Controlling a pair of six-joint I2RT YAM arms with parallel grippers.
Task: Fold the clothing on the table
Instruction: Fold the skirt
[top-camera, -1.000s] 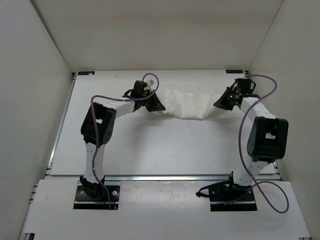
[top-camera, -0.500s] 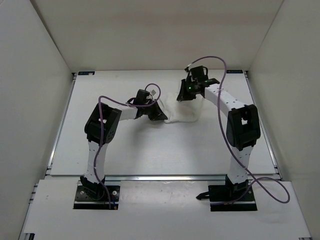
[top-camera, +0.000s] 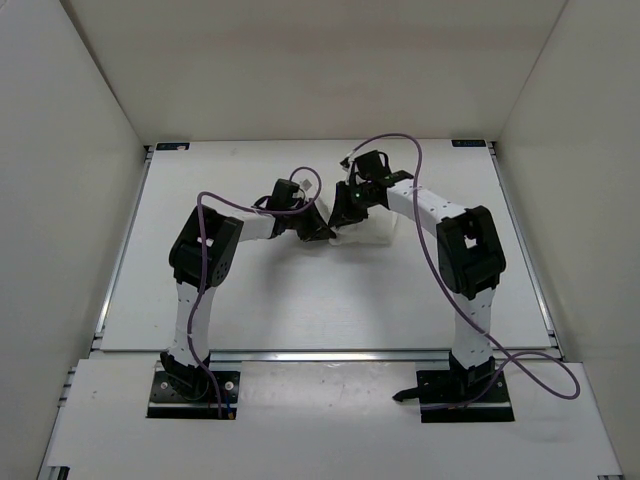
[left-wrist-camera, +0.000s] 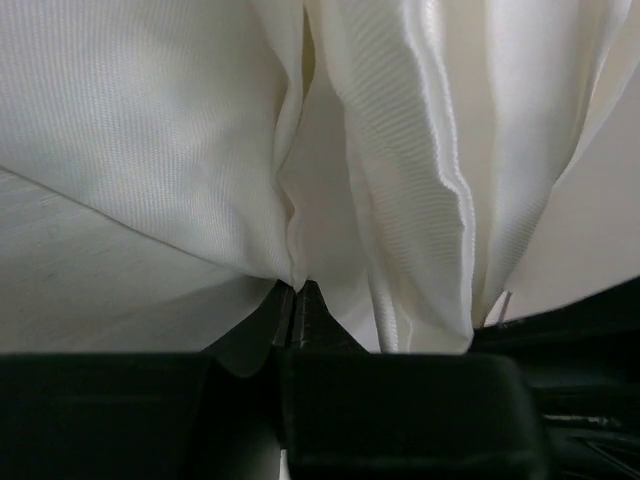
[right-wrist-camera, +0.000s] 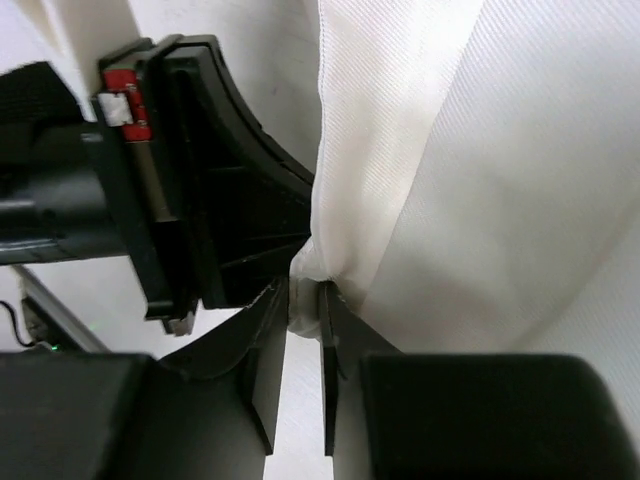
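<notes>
— Where's the clothing (top-camera: 368, 230) at this moment?

— Bunched into a small white heap toward the far middle of the table (top-camera: 300, 300). Both arms reach in on it, one from each side.

— And the left gripper (left-wrist-camera: 297, 300)?

— Clamped on the fabric. Through its wrist camera the two black fingertips meet with a fold nipped right between them. Long pleated creases run away from the tips, the weave showing fine ribs.

— The right one?

— The right gripper (right-wrist-camera: 303, 300) is just beside the left, almost nose to nose over the near-left end of the heap. Its fingers stand a slight way apart, and a rolled edge of the garment fills the gap. Whether that edge is pinched or only sitting there, I can't tell.

— How near are the two, really?

— Very near. In the right wrist's view the left gripper's black body, with a small red label (right-wrist-camera: 120, 95) on it, sits hard against the same cloth edge. From above, the rest of the garment spreads off to the right under the right arm. Whether any of it is raised off the tabletop, I can't make out.
</notes>
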